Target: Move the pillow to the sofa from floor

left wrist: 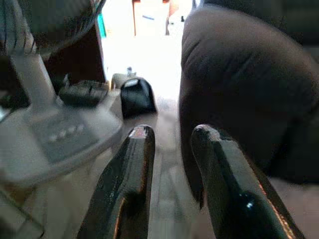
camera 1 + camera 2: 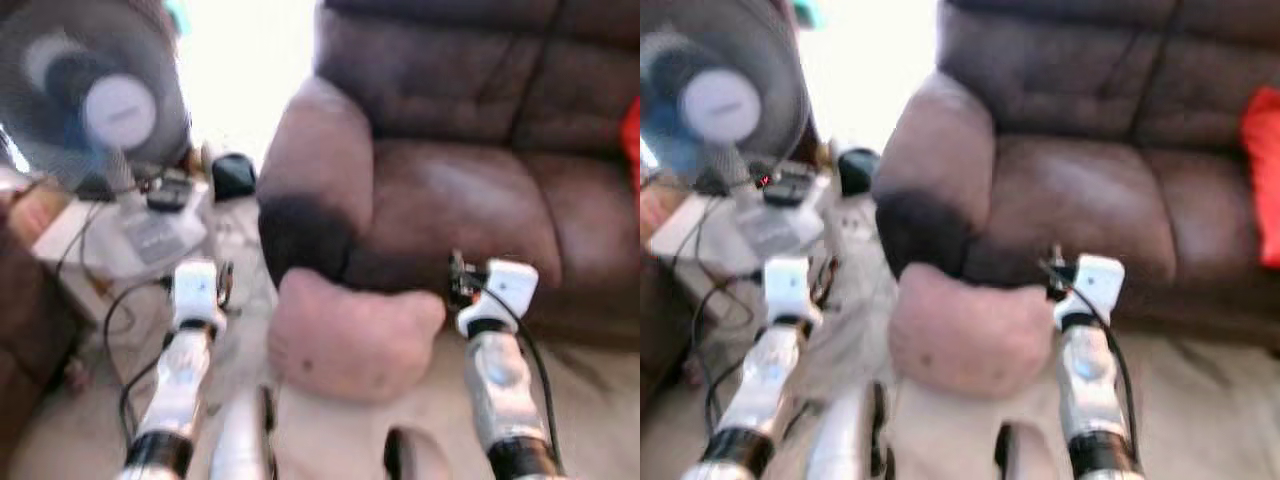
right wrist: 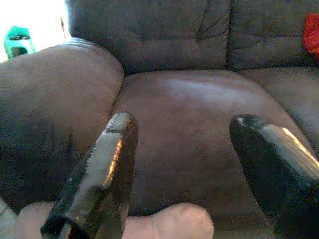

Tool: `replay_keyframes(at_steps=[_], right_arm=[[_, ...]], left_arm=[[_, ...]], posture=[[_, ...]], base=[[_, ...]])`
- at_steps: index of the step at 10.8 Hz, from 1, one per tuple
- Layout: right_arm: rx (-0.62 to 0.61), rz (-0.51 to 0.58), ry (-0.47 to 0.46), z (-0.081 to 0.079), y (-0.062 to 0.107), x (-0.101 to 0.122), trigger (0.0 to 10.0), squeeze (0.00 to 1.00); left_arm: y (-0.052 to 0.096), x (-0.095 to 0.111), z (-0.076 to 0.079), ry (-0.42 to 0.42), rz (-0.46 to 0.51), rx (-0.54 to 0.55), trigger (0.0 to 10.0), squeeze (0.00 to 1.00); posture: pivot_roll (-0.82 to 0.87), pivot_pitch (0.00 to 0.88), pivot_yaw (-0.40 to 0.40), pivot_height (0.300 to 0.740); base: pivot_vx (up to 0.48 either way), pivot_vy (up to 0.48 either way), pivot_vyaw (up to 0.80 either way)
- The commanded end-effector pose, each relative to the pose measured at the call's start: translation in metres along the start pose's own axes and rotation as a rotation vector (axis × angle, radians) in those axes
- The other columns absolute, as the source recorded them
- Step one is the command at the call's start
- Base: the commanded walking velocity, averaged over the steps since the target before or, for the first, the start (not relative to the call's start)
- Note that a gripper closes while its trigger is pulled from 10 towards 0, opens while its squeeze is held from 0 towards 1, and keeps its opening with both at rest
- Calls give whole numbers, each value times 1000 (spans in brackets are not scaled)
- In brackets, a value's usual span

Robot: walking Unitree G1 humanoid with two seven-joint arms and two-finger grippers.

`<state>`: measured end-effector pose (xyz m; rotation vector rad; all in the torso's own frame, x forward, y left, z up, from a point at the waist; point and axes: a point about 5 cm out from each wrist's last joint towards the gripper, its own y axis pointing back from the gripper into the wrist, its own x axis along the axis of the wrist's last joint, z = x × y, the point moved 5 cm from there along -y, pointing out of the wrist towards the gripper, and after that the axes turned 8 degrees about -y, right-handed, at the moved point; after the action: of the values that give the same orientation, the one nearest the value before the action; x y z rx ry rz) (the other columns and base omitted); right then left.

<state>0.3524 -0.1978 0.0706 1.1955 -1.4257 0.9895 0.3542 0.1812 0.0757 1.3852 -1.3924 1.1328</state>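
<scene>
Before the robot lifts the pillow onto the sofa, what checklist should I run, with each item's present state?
1. Pillow lies between both arms, in front of the sofa: ok.
2. Left gripper open: ok, a narrow gap between its fingers.
3. Right gripper open: ok, fingers wide apart.
4. Either gripper touching the pillow: no, neither is.
5. Sofa seat free ahead of the right gripper: ok; a red thing sits farther right.
6. Fan and cables near the left arm: not ok, close by.
</scene>
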Motion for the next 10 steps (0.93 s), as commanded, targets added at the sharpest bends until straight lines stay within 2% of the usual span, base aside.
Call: replay_keyframes(at_steps=[1,6,8,10], right_arm=[[-19,-2,17,7,-2,2,10000,0],[-31,-21,4,8,-2,-3,10000,0],[-16,-8,2,5,-3,-1,10000,0],[-18,-17,12,4,-3,-3,10000,0]], left_arm=[[-6,12,5,10,36,-14,10000,0],[-5,11,7,15,30,-27,10000,0],[-4,10,9,15,28,-31,10000,0],[-5,10,12,20,25,-45,10000,0]], posture=[[46,67,-44,601],[44,58,-40,601],[45,52,-40,569],[48,52,-40,569]], base=[[0,0,0],[0,0,0],[0,0,0],[0,0,0]])
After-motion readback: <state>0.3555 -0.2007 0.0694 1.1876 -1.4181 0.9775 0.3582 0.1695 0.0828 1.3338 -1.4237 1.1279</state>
